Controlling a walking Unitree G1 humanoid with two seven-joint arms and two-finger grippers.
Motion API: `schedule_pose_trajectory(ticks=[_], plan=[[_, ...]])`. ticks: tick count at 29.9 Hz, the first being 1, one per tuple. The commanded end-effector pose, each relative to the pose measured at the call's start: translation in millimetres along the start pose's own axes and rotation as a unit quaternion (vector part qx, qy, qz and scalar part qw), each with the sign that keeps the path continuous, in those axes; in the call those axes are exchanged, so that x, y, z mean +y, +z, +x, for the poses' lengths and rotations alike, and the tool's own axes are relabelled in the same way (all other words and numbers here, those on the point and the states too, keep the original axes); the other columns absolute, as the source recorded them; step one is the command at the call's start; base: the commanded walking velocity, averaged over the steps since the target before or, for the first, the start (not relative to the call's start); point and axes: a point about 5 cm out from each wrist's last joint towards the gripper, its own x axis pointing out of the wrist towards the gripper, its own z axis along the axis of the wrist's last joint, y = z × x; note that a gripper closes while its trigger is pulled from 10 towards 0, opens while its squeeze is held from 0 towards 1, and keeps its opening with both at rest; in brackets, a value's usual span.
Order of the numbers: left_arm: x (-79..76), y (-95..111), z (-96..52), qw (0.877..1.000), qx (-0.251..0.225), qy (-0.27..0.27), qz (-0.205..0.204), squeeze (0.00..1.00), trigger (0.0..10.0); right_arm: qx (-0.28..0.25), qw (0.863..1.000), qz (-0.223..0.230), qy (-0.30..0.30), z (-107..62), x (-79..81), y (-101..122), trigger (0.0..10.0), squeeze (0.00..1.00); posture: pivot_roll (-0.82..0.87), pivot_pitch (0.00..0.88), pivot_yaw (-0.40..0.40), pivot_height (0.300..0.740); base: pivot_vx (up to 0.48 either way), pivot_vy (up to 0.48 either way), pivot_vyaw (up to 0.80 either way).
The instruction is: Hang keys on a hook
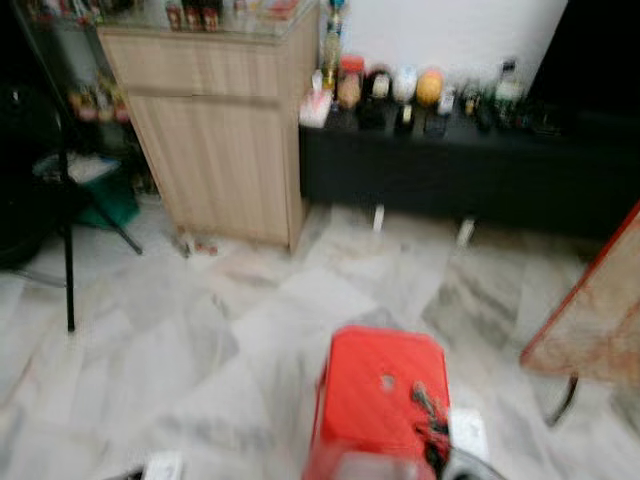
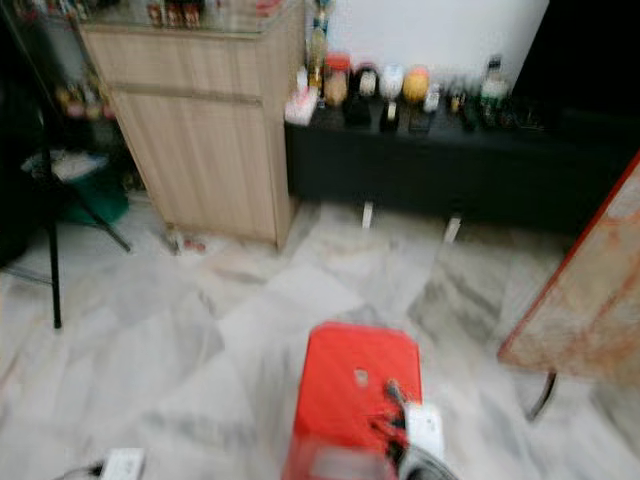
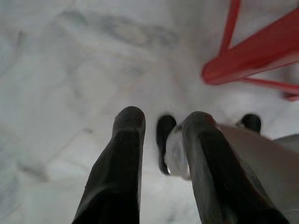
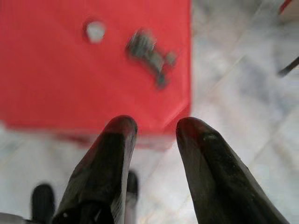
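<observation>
Currently, keys [image 4: 148, 55] are seen lying near one edge of a red stool [image 1: 375, 395] on marble floor [image 1: 200, 340]; right gripper [image 4: 154, 128] and left gripper [image 3: 163, 123] are held released, empty.

Glossy red plastic stool [image 1: 385, 400], marble floor [image 1: 200, 340]

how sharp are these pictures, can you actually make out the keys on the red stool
Both eye views are motion-blurred; the keys on the red stool are just a dark smudge. Right wrist view: keys smeared, right gripper open, sharper. Left wrist view: left gripper open, floor soft.
</observation>
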Motion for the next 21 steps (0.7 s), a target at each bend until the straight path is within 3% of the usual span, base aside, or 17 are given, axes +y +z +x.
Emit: schedule_pose_trajectory(ticks=[1,13,21], plan=[[7.1,-6.0,-2.2,1.0,0.016,0.008,0.018,0.0,10.0,-0.003,1.0,0.007,0.009,1.1,9.0,0.7,10.0,0.0,0.09,0.0,-0.064,0.74,0.0,0.0,0.0],[-12.1,-5.7,1.1,1.0,0.014,-0.004,0.013,0.0,10.0,-0.009,1.0,0.006,0.009,1.1,9.2,1.7,10.0,0.0,0.09,0.0,-0.064,0.74,0.0,0.0,0.0],[-10.1,-7.1,0.6,1.0,0.017,0.0,0.012,0.0,10.0,-0.01,1.0,0.002,0.002,1.2,7.0,3.2,10.0,0.0,0.09,0.004,-0.07,0.74,0.0,0.0,0.0]])
